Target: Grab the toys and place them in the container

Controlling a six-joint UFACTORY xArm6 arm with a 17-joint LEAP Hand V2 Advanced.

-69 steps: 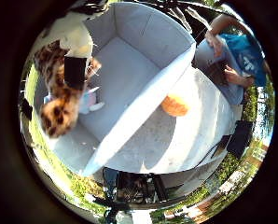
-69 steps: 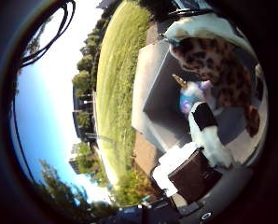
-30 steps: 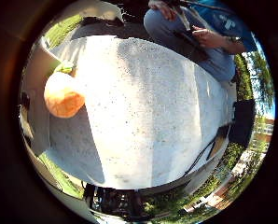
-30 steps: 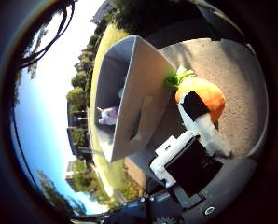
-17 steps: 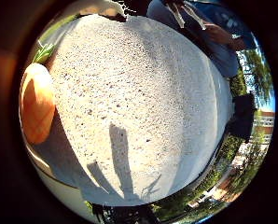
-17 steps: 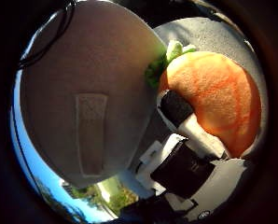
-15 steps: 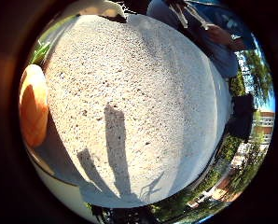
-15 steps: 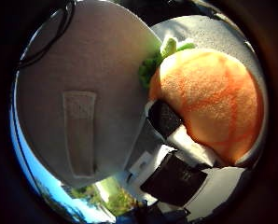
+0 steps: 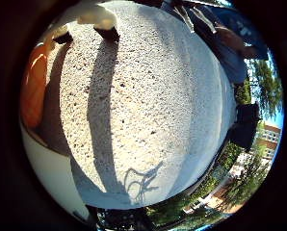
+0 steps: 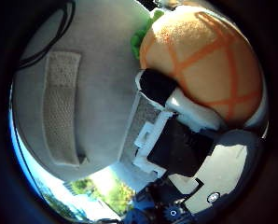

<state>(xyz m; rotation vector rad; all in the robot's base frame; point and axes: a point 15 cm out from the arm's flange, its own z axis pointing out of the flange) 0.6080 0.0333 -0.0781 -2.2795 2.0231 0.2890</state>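
Note:
An orange plush toy (image 10: 209, 60) with green leaves (image 10: 141, 39) lies on the concrete, right beside the grey fabric container (image 10: 92, 93). It fills much of the thumb side view, so it is close to the palm. My right hand (image 10: 176, 116) is down over it, with the black-tipped thumb (image 10: 157, 86) pressed against the toy's side. In the little finger side view the same toy (image 9: 35, 86) shows at the edge. Curled fingertips (image 9: 107, 31) come down next to it, touching the ground. The container's inside is hidden.
Rough concrete ground (image 9: 148, 106) spreads out under the palm, crossed by long finger shadows. A strap handle (image 10: 59, 107) is sewn on the container's outer wall. A person (image 9: 230, 43) sits at the far edge of the slab, near a black object (image 9: 244, 125).
The hand has dropped closer to the orange toy, which now looms larger. Fingertips have curled into the little finger side view, and their shadows have lengthened across the concrete.

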